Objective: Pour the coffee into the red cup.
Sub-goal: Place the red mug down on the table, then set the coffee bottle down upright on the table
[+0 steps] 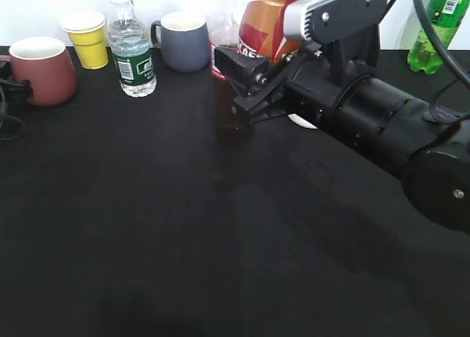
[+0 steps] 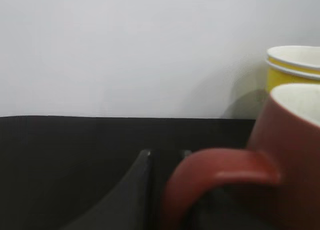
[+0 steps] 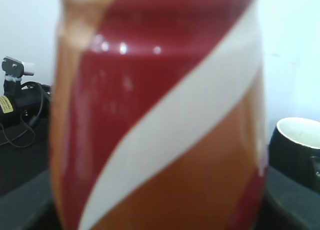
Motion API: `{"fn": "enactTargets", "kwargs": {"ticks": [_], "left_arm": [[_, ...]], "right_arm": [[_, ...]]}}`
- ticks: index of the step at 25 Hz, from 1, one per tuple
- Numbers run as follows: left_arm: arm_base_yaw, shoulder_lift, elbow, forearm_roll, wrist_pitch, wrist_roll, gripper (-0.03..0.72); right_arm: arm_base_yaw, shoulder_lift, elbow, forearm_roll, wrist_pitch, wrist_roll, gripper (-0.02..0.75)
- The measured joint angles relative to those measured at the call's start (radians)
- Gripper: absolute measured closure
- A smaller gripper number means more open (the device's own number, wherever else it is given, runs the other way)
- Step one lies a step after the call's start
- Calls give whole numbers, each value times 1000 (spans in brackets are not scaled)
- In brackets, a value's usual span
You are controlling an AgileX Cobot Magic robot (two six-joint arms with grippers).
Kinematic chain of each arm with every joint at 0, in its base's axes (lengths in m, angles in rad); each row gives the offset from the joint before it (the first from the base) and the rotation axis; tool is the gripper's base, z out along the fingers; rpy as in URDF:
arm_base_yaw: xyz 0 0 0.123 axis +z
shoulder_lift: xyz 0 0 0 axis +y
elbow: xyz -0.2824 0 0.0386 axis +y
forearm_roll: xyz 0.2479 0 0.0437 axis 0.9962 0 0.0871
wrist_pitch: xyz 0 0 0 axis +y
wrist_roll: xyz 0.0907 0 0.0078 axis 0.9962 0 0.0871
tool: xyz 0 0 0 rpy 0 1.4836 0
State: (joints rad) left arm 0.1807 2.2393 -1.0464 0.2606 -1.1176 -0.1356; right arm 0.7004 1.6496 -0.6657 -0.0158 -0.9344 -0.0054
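The red cup [image 1: 40,69] stands at the far left of the black table, white inside. My left gripper [image 1: 9,89] is at its handle. In the left wrist view the red cup [image 2: 295,140] fills the right side, and the gripper [image 2: 165,157] sits around the left part of its loop handle, apparently shut on it. The coffee bottle [image 1: 268,21], with its orange, red and white swirled label, is in my right gripper [image 1: 250,80] at the back middle. The coffee bottle [image 3: 160,115] fills the right wrist view, which hides the fingers. The liquid does not show.
Along the back wall stand a yellow paper cup [image 1: 87,37], a water bottle [image 1: 131,47], a grey-blue mug [image 1: 183,40], a red-labelled bottle [image 1: 220,40] and a green bottle [image 1: 440,25]. A dark mug [image 3: 300,145] shows beside the coffee bottle. Cables lie at the left edge [image 1: 7,124].
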Motion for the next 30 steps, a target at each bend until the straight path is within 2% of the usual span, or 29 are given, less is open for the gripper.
{"fn": "enactTargets", "kwargs": {"ticks": [5,16,21,30], "left_arm": [[0,0,-5,0,21,-17,554],[2,-3,23,5,41,-19,328],[2,-52,82,2,47,-19,319],[1,-171,283,-8,12,-2,314]], "right_arm": [[0,0,0,0,0,0,209],[0,0,0,0,-5,-2,209],[0,0,0,0,-5,-2,209],[0,0,0,0,-6,-2,209]]}}
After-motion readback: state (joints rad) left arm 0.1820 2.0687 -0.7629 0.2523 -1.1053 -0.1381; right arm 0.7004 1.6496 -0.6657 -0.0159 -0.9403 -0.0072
